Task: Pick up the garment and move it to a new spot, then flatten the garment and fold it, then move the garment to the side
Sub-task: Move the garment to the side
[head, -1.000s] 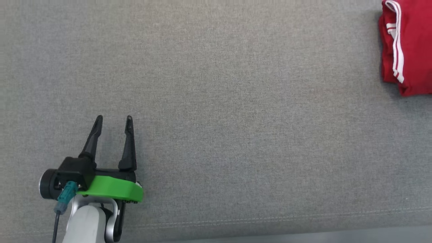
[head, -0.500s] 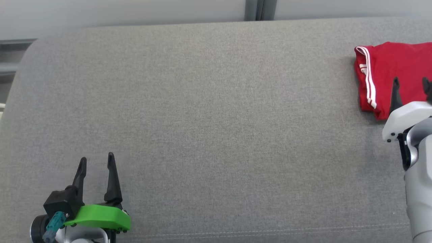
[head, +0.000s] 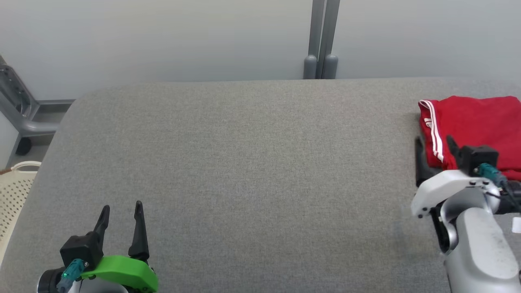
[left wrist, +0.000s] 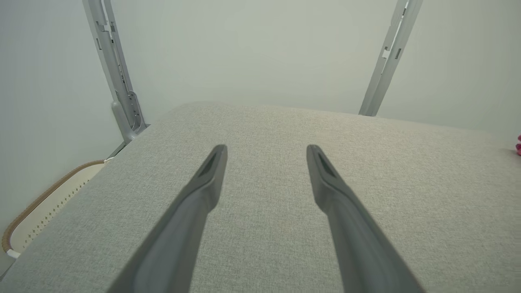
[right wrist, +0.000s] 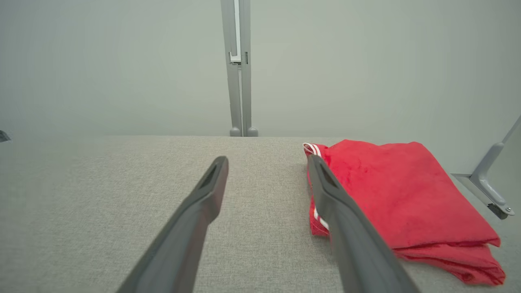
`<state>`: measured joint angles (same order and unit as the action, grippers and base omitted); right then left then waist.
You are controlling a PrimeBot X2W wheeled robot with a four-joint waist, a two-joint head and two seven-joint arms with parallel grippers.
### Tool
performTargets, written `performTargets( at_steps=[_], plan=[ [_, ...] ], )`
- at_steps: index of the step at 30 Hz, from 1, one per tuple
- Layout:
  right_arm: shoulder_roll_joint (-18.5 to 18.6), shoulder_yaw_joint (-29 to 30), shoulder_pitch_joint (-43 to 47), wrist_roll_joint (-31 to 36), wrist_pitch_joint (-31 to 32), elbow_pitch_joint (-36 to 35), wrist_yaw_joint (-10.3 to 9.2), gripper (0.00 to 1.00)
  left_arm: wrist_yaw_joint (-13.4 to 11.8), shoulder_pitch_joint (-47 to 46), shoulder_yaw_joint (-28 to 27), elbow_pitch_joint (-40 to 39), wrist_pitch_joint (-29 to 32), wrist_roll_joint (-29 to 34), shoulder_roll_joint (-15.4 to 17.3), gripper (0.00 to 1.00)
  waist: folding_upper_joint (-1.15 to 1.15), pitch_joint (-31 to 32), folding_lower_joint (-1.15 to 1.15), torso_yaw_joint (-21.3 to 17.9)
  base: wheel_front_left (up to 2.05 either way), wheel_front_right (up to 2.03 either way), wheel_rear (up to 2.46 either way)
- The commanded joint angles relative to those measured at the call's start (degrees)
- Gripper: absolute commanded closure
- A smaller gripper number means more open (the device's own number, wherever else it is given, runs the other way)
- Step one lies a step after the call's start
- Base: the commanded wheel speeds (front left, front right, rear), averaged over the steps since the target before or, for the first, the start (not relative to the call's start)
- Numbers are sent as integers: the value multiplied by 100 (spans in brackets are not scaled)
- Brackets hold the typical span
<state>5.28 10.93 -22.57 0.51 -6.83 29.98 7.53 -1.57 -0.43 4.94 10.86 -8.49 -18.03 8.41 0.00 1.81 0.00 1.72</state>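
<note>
The folded red cloth garment with white stripes (head: 476, 118) lies on the grey fabric-covered table (head: 260, 162), just ahead of the right gripper (head: 433, 141), which hides its near edge. The right gripper and the left gripper (head: 122, 205) both stand wide, empty.

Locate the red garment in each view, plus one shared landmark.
Head view: red garment at the right edge, mid-height, folded on the grey table.
Right wrist view: right of centre, reaching toward the lower right.
Left wrist view: a sliver of red at the far right edge, probably it.
Shared landmark: grey upright post behind the table, top centre in the head and right wrist views, upper right in the left wrist view.
</note>
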Motion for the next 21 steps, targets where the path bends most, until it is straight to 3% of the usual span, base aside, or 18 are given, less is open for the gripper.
performTargets(
  at_steps=[1, 7, 21],
  plan=[
    [-25, -105, 138, -51, 15, -74, -9, 0, 6, 84, 7, 7, 7, 31, 45, 0, 0, 133, 0, 49, 0, 0, 0],
    [-142, -612, 723, -363, 207, -512, -9, 0, 87, 114, 134, 191, -75, 67, 90, 0, 0, 254, 0, 10, 0, 0, 0],
    [-230, -577, 1705, -717, 236, -1118, -9, 0, 137, 198, 264, 625, -327, 57, 83, 0, 0, 361, 0, 42, 0, 0, 0]
  ],
)
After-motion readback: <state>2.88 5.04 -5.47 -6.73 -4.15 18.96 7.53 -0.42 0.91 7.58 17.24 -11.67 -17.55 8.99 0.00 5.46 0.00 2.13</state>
